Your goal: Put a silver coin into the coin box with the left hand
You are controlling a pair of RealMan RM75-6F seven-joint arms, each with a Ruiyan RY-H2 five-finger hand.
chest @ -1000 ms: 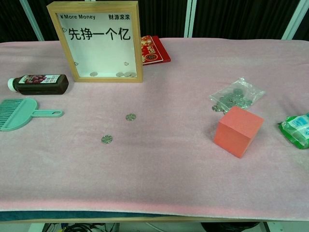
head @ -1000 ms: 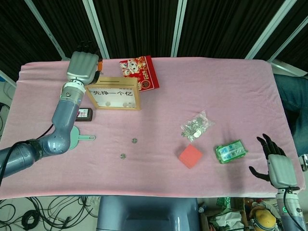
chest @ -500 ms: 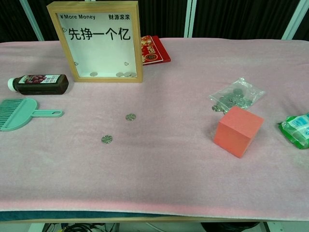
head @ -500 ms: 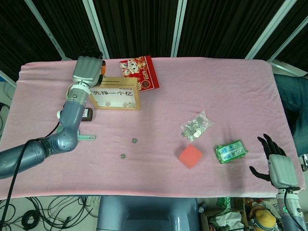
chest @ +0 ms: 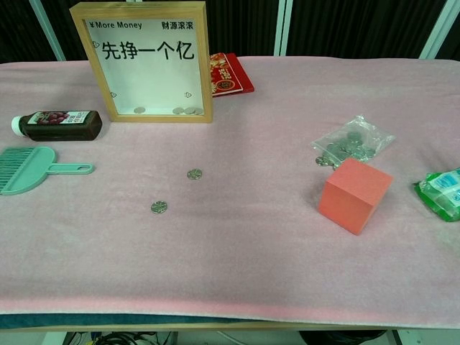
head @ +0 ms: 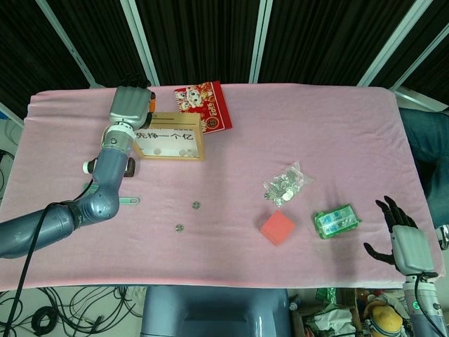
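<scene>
Pink felt covers the tabletop, with dark curtain panels behind.

Left robot hand: raised over the top left corner of the wooden-framed coin box, seen from the back, fingers pointing away. Whether it holds a coin, or is open or closed, cannot be told from the head view; the chest view does not show it.

Wooden-framed coin box with white glazed front and black lettering: upright, slot along its top edge; a few coins already lie at the bottom behind the glass.

Silver coins, loose: one nearer the box, another closer to the front edge, both flat on the felt and well apart from the left robot hand.

Dark bottle with red label: lying on its side, left of the box. Teal plastic brush: in front of the bottle. Red printed calendar: behind the box.

Clear bag of coins, coral-pink cube, green packet: grouped at right.

Right robot hand: above the felt just inside the table's right edge, fingers spread, holding nothing.

Progress, as a judgement: the left robot hand is placed as if at the slot, so the drop may be under way; no coin is seen entering.
</scene>
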